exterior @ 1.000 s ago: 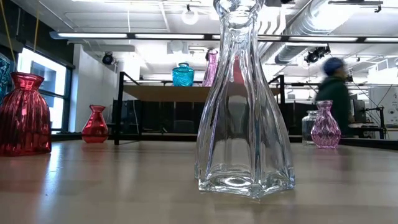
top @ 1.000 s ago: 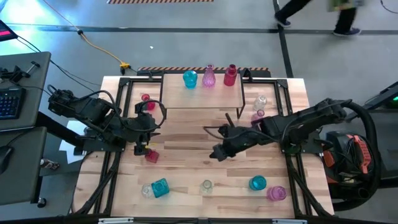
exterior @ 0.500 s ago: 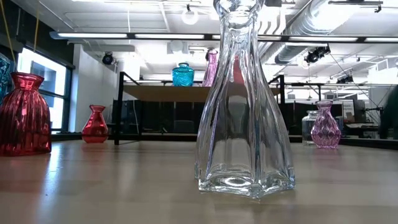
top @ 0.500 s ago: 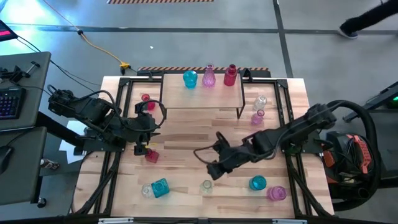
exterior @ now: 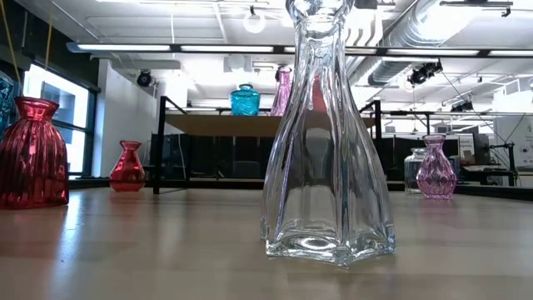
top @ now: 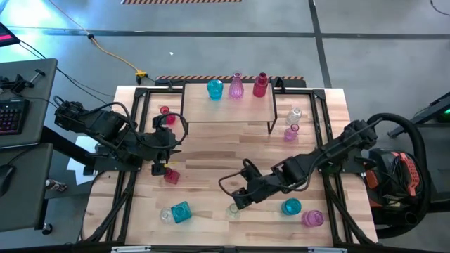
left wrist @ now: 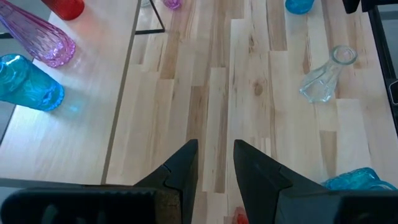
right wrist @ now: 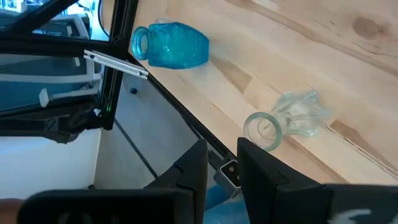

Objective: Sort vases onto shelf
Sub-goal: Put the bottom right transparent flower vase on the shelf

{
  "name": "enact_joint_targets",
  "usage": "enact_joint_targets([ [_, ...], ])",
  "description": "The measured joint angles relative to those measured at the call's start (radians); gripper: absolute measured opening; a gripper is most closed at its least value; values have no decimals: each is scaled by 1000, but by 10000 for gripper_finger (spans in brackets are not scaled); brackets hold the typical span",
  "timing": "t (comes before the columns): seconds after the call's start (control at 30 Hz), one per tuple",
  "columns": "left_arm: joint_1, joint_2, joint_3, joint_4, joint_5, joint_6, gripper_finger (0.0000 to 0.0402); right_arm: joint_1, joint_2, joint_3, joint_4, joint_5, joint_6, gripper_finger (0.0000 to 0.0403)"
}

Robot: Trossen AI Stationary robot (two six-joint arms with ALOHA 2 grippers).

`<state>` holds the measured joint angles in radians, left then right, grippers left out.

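3 on the shelf: teal vase, pink vase and red vase stand in a row along its back edge
Your right end effector: well above the worktop front, near and above the clear vase; fingers slightly parted, holding nothing
Your left end effector: waits at the worktop's left side; fingers slightly parted, empty
Small red vase: on the worktop, near your left end effector
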<state>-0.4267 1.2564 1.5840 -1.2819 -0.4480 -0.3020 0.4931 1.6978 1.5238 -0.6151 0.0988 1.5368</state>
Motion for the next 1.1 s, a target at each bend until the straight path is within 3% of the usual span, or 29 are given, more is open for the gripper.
enact_joint_targets([
  [1.1, 0, 0, 0, 0, 0, -10, 92, 38, 117, -1, -92, 35, 61, 69],
])
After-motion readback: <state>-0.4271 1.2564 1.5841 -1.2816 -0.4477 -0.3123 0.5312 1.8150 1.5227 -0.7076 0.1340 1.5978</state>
